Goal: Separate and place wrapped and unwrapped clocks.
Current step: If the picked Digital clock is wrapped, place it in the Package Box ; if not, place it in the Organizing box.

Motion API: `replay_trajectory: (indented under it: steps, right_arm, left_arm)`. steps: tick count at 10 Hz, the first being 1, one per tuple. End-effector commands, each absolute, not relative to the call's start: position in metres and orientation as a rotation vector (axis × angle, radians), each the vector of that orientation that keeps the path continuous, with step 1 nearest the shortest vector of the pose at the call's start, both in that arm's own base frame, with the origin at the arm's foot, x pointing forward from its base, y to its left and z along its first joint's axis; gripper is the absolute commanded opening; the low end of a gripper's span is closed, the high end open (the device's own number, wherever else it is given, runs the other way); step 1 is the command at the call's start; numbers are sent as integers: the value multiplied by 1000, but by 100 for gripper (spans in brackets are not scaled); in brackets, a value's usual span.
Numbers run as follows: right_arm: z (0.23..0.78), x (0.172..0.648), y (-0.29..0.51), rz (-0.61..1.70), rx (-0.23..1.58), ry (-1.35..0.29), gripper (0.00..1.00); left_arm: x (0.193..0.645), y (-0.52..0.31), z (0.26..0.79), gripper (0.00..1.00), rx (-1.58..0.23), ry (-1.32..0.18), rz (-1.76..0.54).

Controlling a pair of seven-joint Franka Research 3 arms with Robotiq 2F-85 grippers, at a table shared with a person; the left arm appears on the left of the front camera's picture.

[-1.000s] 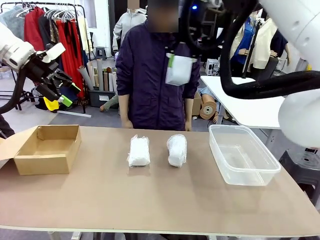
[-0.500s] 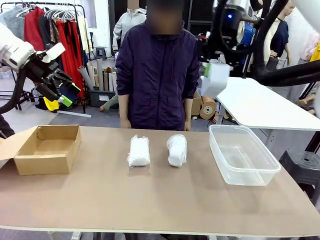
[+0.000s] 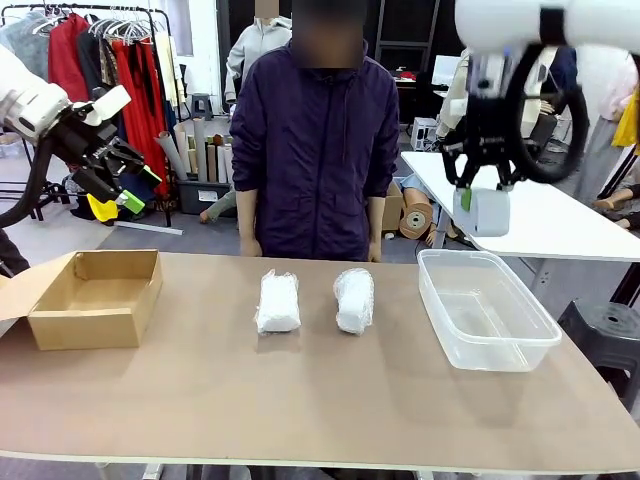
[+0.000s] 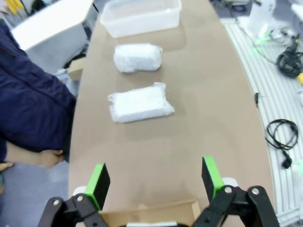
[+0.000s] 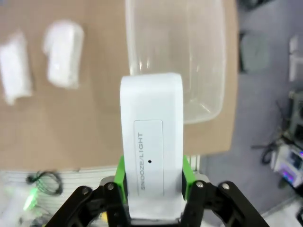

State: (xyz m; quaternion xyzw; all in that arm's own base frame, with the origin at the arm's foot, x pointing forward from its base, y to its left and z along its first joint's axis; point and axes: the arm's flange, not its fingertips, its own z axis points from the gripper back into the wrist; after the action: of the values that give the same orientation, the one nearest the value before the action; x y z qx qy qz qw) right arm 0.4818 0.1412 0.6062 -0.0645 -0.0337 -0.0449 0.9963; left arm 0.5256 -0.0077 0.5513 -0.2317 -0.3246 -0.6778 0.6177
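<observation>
Right pincer point(image 3: 481, 198) pinches the bare white clock point(image 3: 481, 214) by its top end, the block hanging straight down from the green pads. A second ago it held that clock high in front of the person's point(image 3: 315, 150) chest. Half a second ago it was partway to the right. Now it hangs above the far end of the clear plastic bin point(image 3: 500, 356), with the clock's lower edge apart from the rim. Left pincer point(image 3: 140, 188) has not shifted: it is spread wide and holds nothing, up above the far side of the cardboard box point(image 3: 95, 328). Both bundles lie where they lay before, on the table point(image 3: 300, 410) below and to the left of the right pincer. The rounder wrapped bundle point(image 3: 354, 300) is nearer to it and the flat wrapped bundle point(image 3: 278, 302) lies beyond.

From the right wrist, the right pincer point(image 5: 154, 177) grips the clock point(image 5: 151, 118) on its two narrow sides. A panel printed SNOOZE/LIGHT faces the camera, which the front view cannot tell. The bin point(image 5: 208, 111) lies under the clock's far end, with both bundles point(image 5: 64, 54) point(image 5: 16, 66) off to one side.

From the left wrist, the left pincer point(image 4: 155, 179) frames bare tabletop. The flat bundle point(image 4: 140, 102) lies ahead of it, then the rounder one point(image 4: 138, 57), then the bin point(image 4: 142, 29). A strip of the box point(image 4: 156, 211) shows just under the pads.
</observation>
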Motion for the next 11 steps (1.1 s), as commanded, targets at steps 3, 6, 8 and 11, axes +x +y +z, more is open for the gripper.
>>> replay_trajectory:
  steps: [3, 6, 8, 11]
  right_arm:
    - [551, 443, 106, -118, -41, -232, 0]
    - [547, 446, 111, -116, -85, -220, 0]
    - [547, 446, 111, -116, -85, -220, 0]
    - [541, 443, 115, -126, -70, -218, 0]
  left_arm:
    - [521, -7, 552, 100, -534, -743, -1560]
    - [521, -7, 552, 100, -534, -743, -1560]
    - [521, -7, 552, 100, -534, -743, -1560]
    - [521, -7, 552, 100, -534, -743, -1560]
